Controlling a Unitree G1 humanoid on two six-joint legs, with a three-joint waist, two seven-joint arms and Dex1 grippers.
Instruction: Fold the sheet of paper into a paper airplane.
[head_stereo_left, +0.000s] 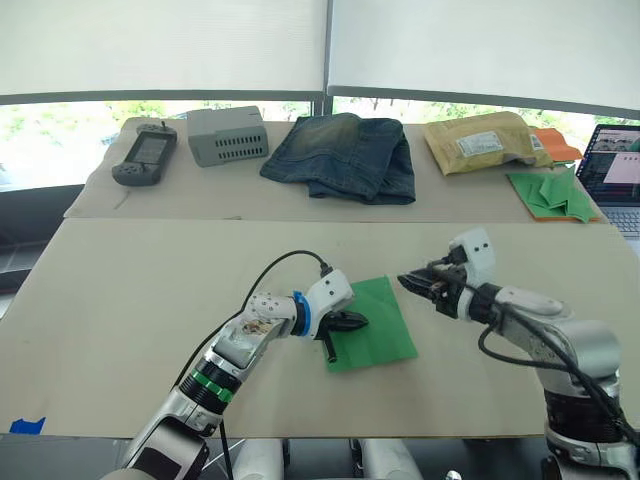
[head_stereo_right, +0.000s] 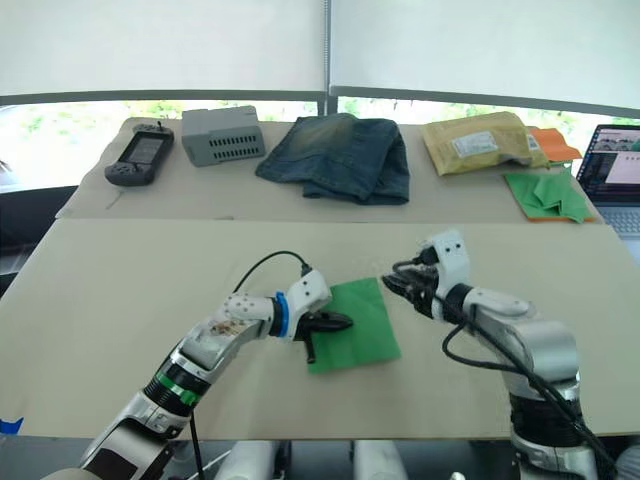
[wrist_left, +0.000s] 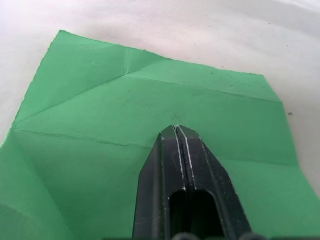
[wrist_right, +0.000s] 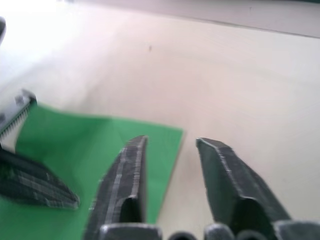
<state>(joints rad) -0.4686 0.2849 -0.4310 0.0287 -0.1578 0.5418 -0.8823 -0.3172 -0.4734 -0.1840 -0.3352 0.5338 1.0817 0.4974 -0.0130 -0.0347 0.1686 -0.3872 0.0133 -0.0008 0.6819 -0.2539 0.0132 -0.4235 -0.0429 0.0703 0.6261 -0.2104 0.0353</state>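
Observation:
The sheet of paper (head_stereo_left: 378, 318) is bright green and lies flat on the near table, with crease lines across it (wrist_left: 100, 115). My left gripper (head_stereo_left: 352, 322) is shut, its tips (wrist_left: 176, 129) resting on the paper's middle, with nothing between the fingers. My right gripper (head_stereo_left: 412, 281) is open and hovers just above the paper's far right corner. In the right wrist view that corner edge (wrist_right: 170, 145) lies between the open fingers (wrist_right: 131, 165), and the left gripper (wrist_right: 35, 185) rests on the sheet.
On the far table stand a handheld controller (head_stereo_left: 145, 156), a grey box (head_stereo_left: 228, 134), folded jeans (head_stereo_left: 345, 155) and a yellow package (head_stereo_left: 480, 140). At the right are orange paper (head_stereo_left: 556, 146), a heap of green paper pieces (head_stereo_left: 550, 192) and a laptop (head_stereo_left: 615, 170).

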